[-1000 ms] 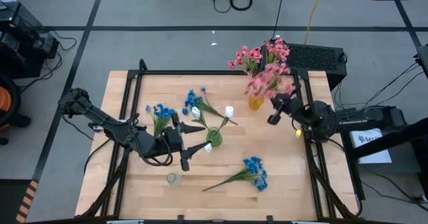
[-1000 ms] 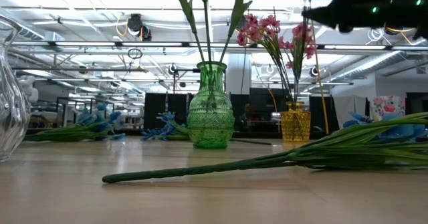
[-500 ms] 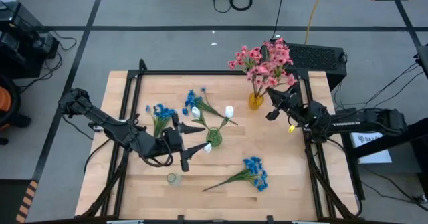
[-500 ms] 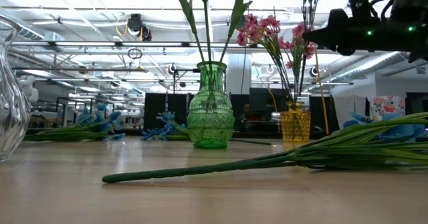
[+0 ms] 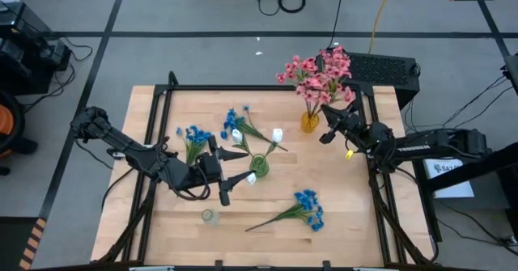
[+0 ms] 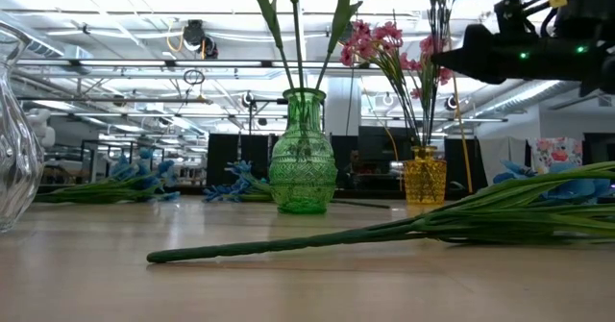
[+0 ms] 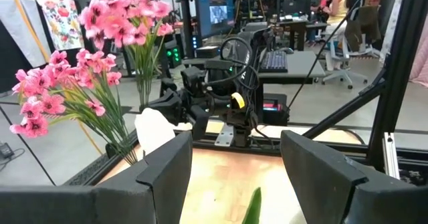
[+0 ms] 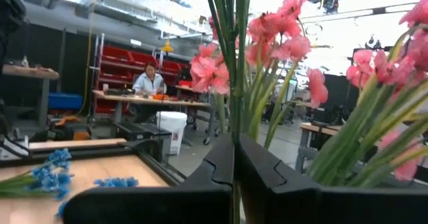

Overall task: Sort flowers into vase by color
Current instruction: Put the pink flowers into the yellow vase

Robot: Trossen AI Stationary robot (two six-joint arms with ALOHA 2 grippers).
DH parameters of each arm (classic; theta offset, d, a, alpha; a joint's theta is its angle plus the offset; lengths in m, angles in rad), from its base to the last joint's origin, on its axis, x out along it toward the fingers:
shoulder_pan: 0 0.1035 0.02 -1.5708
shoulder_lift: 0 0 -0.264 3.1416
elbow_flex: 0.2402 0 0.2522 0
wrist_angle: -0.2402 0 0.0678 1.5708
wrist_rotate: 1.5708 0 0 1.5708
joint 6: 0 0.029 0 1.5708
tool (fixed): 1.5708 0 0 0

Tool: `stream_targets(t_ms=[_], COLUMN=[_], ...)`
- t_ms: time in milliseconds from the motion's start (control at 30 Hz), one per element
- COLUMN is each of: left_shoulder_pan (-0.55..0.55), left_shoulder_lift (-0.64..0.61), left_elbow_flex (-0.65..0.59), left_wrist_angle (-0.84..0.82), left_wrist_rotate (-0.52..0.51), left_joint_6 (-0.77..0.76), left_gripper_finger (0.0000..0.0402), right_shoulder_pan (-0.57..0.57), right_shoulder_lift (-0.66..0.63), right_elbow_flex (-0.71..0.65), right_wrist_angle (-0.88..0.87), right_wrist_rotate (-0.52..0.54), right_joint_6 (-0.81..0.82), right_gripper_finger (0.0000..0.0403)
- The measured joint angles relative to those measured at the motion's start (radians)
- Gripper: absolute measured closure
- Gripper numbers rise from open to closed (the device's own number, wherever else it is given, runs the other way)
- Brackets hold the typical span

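The right gripper [image 5: 326, 135] hung above the table's far right part, just beside the yellow vase [image 5: 310, 123], its fingers [image 8: 200, 177] pressed together on thin green stems [image 8: 229, 57] that rose straight up between them; pink flowers [image 5: 317, 74] fanned out above and ahead of the fingertips, their stems standing in the yellow vase. The left gripper [image 5: 236, 167] hung high near the table's middle with its fingers [image 7: 167, 170] spread wide and nothing between them; the green vase [image 5: 259, 165] stood just ahead of the tips, holding white buds [image 5: 278, 133] on long stems. One loose blue spray [image 5: 193, 138] lay beside the left arm, a second blue spray [image 5: 235, 122] lay beyond the green vase, and a third blue spray [image 5: 304, 209] lay toward the table's near edge, well apart from both grippers. A small clear vase [image 5: 209, 216] stood near the front edge, on the near side of the left fingers.
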Motion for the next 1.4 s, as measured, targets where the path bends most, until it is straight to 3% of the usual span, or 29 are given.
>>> stream_targets(t_ms=[1067,1400], left_shoulder_pan=[0.0,0.0], left_shoulder_lift=[0.0,0.0], left_elbow_flex=[0.0,0.0], left_wrist_angle=[-0.002,-0.002], left_wrist_rotate=[0.001,0.001], left_joint_6=[0.0,0.0], left_gripper_finger=[0.0167,0.0167], right_shoulder_pan=[-0.068,-0.079], right_shoulder_lift=[0.228,0.242], right_elbow_flex=[0.0,0.0], right_wrist_angle=[0.053,0.053], right_wrist_rotate=[-0.012,-0.004], right_joint_6=[0.026,0.03], right_gripper_finger=[0.0403,0.0391])
